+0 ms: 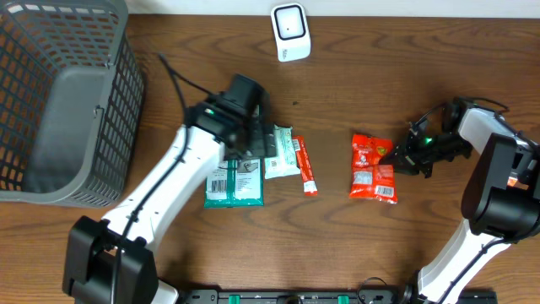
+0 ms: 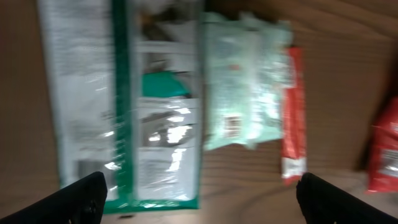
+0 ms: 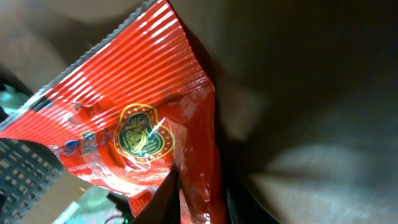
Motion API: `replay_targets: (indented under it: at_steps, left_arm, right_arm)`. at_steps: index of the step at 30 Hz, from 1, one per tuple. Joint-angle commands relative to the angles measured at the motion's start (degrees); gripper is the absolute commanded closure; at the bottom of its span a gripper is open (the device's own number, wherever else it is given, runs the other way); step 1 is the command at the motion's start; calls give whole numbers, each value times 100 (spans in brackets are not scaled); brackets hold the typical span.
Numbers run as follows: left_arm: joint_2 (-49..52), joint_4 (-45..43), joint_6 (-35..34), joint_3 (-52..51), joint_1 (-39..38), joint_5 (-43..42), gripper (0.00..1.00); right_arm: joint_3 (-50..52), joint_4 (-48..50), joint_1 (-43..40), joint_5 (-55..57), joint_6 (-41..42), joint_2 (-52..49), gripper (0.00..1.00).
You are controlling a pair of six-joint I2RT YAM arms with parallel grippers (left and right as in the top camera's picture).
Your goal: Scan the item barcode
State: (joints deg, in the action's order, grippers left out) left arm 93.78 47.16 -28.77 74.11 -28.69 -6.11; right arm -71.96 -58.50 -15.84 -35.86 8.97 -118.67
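Shop-style checkout table (image 1: 380, 76) — mesh basket (image 1: 76, 93), barcode scanner (image 1: 290, 32)

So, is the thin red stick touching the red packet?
No, in the overhead view a strip of bare table lies between the thin red stick and the red packet.

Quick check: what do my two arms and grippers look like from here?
Left arm and right arm: white shells, black joints and bases. A black cable loops off the left arm. A green light shows near the right wrist. The left gripper has black fingers.

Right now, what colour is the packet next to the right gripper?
The packet is red with a gold emblem; right wrist view shows it best.
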Motion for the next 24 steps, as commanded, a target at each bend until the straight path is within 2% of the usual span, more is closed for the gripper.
replay_targets:
  at_steps: [1, 8, 9, 10, 11, 12, 13, 14, 15, 16, 18, 24]
  left_arm:
    - [55, -166, -61, -39, -247, 31, 2]
    - [52, -208, 2, -44, -348, 28, 1]
    - [52, -203, 2, -48, -356, 4, 15]
    - [52, -208, 0, -50, -382, -76, 40]
    - [52, -210, 0, -50, -396, -133, 61]
    - [52, -212, 0, -50, -422, -219, 77]
    - [52, -232, 0, -50, -457, -310, 92]
    - [55, -260, 0, -57, -503, -446, 93]
    - [55, -326, 0, -81, -557, -597, 93]
    - [55, -400, 2, -103, -625, -741, 93]
    - [57, -627, 2, -188, -804, -909, 92]
    - [243, -1794, 7, -481, -1593, -1001, 93]
  right_arm:
    - [83, -109, 87, 374, 0, -155, 82]
    - [26, -98, 15, 428, 0, 450, 69]
    - [20, -87, 13, 431, -2, 636, 68]
    - [15, -85, 13, 439, -9, 857, 67]
    - [15, -72, 11, 455, -13, 1016, 64]
    - [15, -55, 11, 450, -87, 1215, 62]
    - [15, -24, 11, 450, -186, 1390, 52]
    - [15, -15, 11, 452, -256, 1554, 25]
    - [15, 7, 11, 455, -295, 1698, 12]
    - [15, 63, 9, 455, -306, 1825, 3]
    - [15, 201, -17, 455, -304, 2009, 1]
    - [15, 638, -249, 503, 157, 2111, 3]
